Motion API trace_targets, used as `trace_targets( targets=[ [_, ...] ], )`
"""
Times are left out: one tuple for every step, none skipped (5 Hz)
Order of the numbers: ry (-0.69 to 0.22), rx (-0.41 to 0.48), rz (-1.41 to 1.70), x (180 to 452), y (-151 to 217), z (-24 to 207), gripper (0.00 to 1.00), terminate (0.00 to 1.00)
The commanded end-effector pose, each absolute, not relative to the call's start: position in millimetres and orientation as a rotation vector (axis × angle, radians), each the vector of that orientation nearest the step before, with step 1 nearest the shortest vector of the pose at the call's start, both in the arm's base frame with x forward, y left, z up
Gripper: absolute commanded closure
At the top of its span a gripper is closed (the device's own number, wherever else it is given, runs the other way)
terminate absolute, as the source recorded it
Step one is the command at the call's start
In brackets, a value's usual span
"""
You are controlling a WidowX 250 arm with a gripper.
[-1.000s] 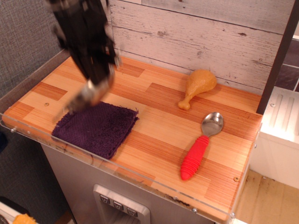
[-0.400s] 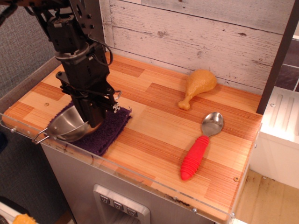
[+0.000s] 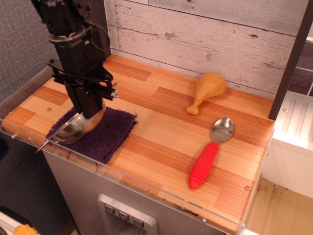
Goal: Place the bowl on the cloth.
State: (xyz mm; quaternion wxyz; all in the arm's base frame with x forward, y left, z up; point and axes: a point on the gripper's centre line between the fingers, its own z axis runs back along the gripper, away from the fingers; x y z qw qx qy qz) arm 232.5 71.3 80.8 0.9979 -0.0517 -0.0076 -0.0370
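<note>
Item: bowl (image 3: 77, 128). You have it sitting low on the cloth (image 3: 105, 134), tilted a little toward the front-left, one wire handle poking out past the cloth's front-left corner by the counter's edge.

Item: gripper (image 3: 91, 113). It comes straight down onto the bowl's far rim and hides it. You cannot tell from this view whether the fingers are clenched on the rim or already let go.

Item: cloth. Dark purple, at the front-left of the counter (image 3: 161, 147); the bowl covers its left part, the right part lies bare.

Step in hand, by judgement: the set-down. The bowl looks to be resting on the cloth or very nearly so; the tilt suggests it may not be fully settled.

Next move calls for: you let the bowl sit flat, open the fingers fully, then lift straight up so the rim is not dragged. Mind the front edge; the bowl lies close to it.

Also present, well apart to the right: spoon (image 3: 209, 157), drumstick (image 3: 207, 91).
</note>
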Motion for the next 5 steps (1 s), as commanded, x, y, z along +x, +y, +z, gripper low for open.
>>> trace_targets(
  targets=[
    [0.030, -0.144, -0.052, 235.1, 66.4, 84.4, 0.00, 0.00],
    [0.018, -0.180, -0.052, 237.2, 64.8, 85.5, 0.00, 0.00],
    [-0.042, -0.195, -0.071, 242.4, 59.9, 98.2, 0.00, 0.00],
    [-0.119, -0.135, -0.072, 249.4, 59.5, 120.1, 0.00, 0.00],
    [-0.213, -0.008, -0.062, 258.0, 58.4, 147.4, 0.00, 0.00]
  ],
)
